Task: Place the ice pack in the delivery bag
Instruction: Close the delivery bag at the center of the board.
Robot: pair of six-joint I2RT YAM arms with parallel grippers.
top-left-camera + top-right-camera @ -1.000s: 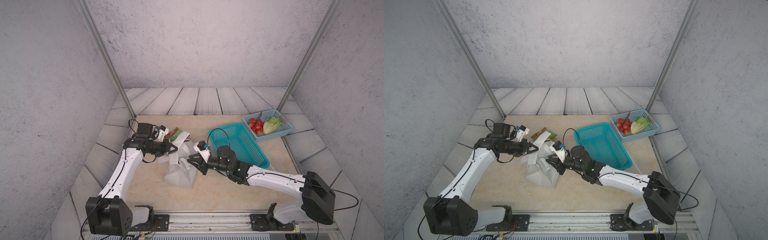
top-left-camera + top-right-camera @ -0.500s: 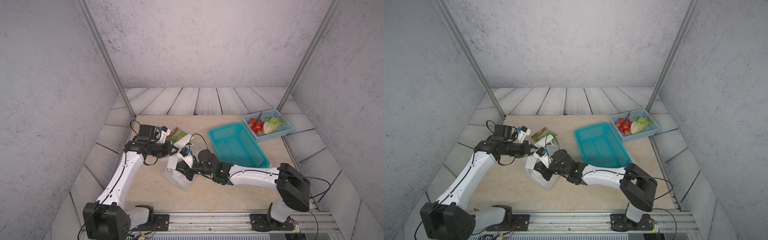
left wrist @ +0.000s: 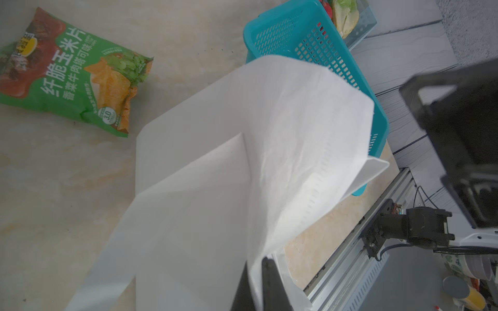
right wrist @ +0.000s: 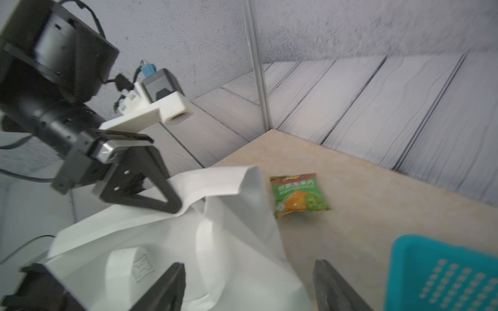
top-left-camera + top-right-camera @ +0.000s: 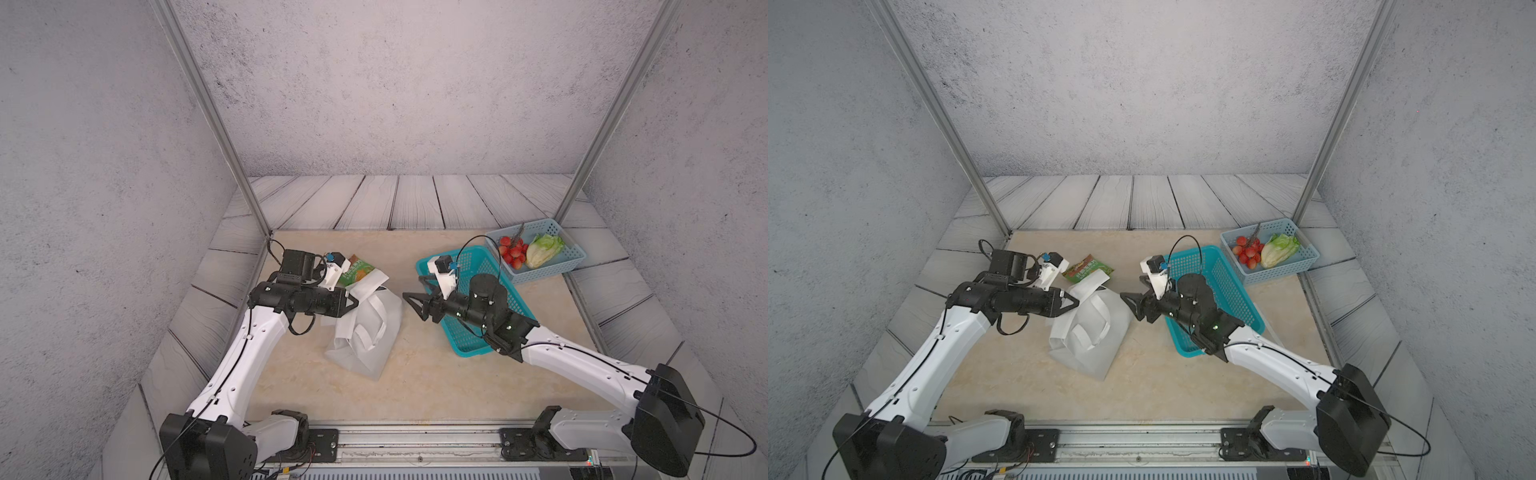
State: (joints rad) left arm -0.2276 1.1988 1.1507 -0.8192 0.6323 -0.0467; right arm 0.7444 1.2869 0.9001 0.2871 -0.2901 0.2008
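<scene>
- Risk, bag collapse: the left gripper (image 5: 352, 302) was pinched shut on the rim of the delivery bag (image 5: 370, 332), holding its mouth up. The bag was soft and slumped on the desk (image 5: 415, 386). If that pinch slipped or let go too soon, the mouth would probably fold over and the contents could slide out.
- Risk, snagging: the right gripper (image 5: 415, 293) stood spread and empty just beside the bag's mouth, between the bag and the teal basket (image 5: 465, 349). The bag's loop handles lay near its jaws, so a careless pull-back might hook one and drag the bag.
- Risk, shallow seating: a white pack with small print, judged to be the ice pack (image 4: 129, 265), lay inside the bag's mouth, seen only in the right wrist view. How deep it sat could not be told. If shallow, it might tip out.
- Container, delivery bag: white, mid-desk. Held the presumed ice pack, with nothing else visible within.
- Container, teal basket: nothing seen in its visible part, and its near end was hidden by the right arm.
- Container, pale blue basket (image 5: 552, 272): far right corner. Held tomatoes (image 5: 512, 252) and a lettuce (image 5: 542, 249).
- Loose item: a green snack packet (image 3: 72, 72) lay on the desk just behind the bag, in no container.
</scene>
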